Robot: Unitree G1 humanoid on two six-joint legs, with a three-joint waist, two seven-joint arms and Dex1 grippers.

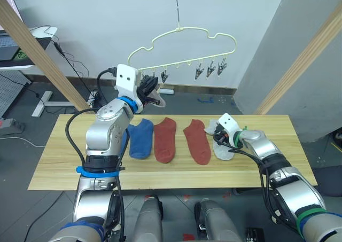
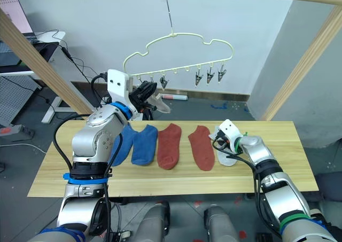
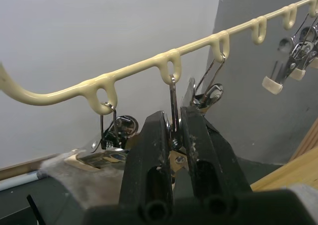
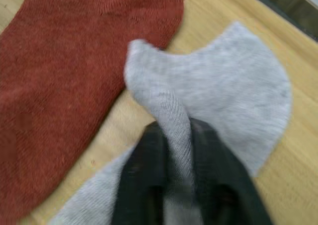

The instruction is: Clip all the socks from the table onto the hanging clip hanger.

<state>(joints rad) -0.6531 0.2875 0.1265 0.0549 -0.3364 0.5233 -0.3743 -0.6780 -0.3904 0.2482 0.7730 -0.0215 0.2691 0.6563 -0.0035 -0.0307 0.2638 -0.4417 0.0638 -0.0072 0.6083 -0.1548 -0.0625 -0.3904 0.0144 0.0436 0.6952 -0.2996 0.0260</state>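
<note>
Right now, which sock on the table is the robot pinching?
The light grey sock, the one farthest to the robot's right in the row. The right tool is shut on a fold of it. The red socks and blue socks lie flat, untouched.

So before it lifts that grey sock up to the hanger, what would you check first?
1. Right gripper pinching the grey sock: ok.
2. Sock free of the neighbouring rust-red sock: no, edges touching.
3. Left gripper closed on a clip of the clip hanger: ok.
4. That clip's jaws open enough: cannot tell.
5. Empty clips remaining: ok.
</note>
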